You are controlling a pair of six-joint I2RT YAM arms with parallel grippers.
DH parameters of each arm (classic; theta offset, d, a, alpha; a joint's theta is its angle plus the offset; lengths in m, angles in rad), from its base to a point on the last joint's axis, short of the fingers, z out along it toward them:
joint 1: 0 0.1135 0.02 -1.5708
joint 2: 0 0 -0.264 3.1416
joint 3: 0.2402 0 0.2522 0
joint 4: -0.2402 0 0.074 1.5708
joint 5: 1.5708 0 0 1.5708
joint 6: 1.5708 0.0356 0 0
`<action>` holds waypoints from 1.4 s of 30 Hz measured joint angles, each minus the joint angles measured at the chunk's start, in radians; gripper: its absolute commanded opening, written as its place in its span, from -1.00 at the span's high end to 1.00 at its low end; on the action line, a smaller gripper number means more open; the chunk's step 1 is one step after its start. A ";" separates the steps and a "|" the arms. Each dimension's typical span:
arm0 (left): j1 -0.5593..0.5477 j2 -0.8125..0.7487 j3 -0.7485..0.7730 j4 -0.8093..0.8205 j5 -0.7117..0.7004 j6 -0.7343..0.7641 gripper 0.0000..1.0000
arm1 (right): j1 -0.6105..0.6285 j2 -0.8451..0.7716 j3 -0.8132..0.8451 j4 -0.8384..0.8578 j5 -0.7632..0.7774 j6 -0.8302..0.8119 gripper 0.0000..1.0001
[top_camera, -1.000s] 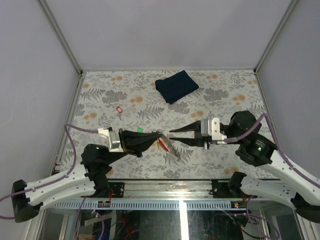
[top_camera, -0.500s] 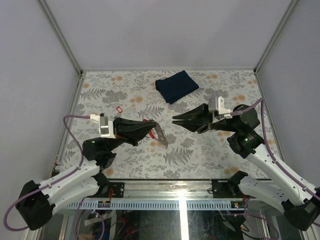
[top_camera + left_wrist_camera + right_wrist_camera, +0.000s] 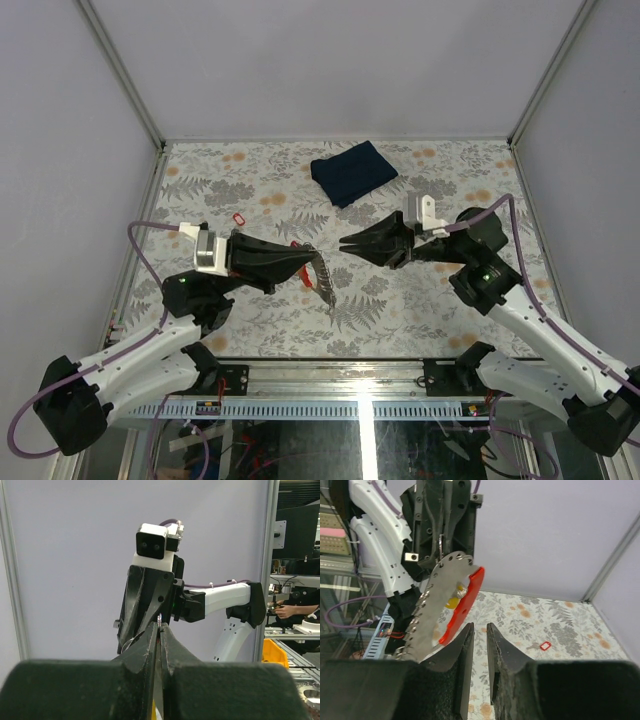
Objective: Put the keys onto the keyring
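Left end effector (image 3: 303, 258): jaws pinched fully together on the keyring (image 3: 437, 605), gripping it at its top end. In the left wrist view only a sliver of metal sticks up between the closed fingers (image 3: 145, 650).

The keyring is off the table, hanging down from that grip. In the right wrist view it reads as a pale silvery strip with a beaded edge, tilted. Its red plastic tag (image 3: 468, 597) sits right against the strip, on the side facing the left arm. The yellow-orange key (image 3: 454, 600) shows only its head, tucked between strip and tag. Can't tell whether it's threaded on or just lodged there.

Right end effector (image 3: 345, 243): narrow, with a slim gap between the fingers and nothing in it. Its tips point at the keyring from the right, near but apart in the top view. In its own wrist view the tag's lower end runs down behind one fingertip (image 3: 465, 645), so contact there can't be told.

Both arms are raised over the middle of the floral-patterned table (image 3: 420, 300), end effectors facing each other.

A small loose red tag (image 3: 238, 218) lies on the table to the left rear of the left end effector, well apart from the keyring. Something small and metal is attached to it, too small to make out.

A folded dark blue cloth (image 3: 352, 172) lies toward the far edge, apart from both arms.
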 measured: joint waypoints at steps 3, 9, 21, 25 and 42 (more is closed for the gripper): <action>0.000 0.000 0.005 -0.002 0.008 0.000 1.00 | 0.040 0.014 0.000 -0.022 0.003 -0.014 0.55; 0.000 0.000 0.010 -0.023 0.020 0.003 1.00 | 0.130 0.019 0.001 -0.052 0.010 -0.047 0.54; 0.000 -0.005 0.021 -0.062 0.029 0.016 1.00 | 0.190 0.019 0.016 -0.050 0.028 -0.047 0.52; 0.000 -0.005 0.024 -0.072 0.031 0.024 1.00 | 0.204 0.020 0.019 -0.040 0.029 -0.046 0.50; 0.000 -0.011 0.034 -0.083 0.055 0.026 1.00 | 0.226 -0.002 0.027 -0.056 0.127 -0.104 0.50</action>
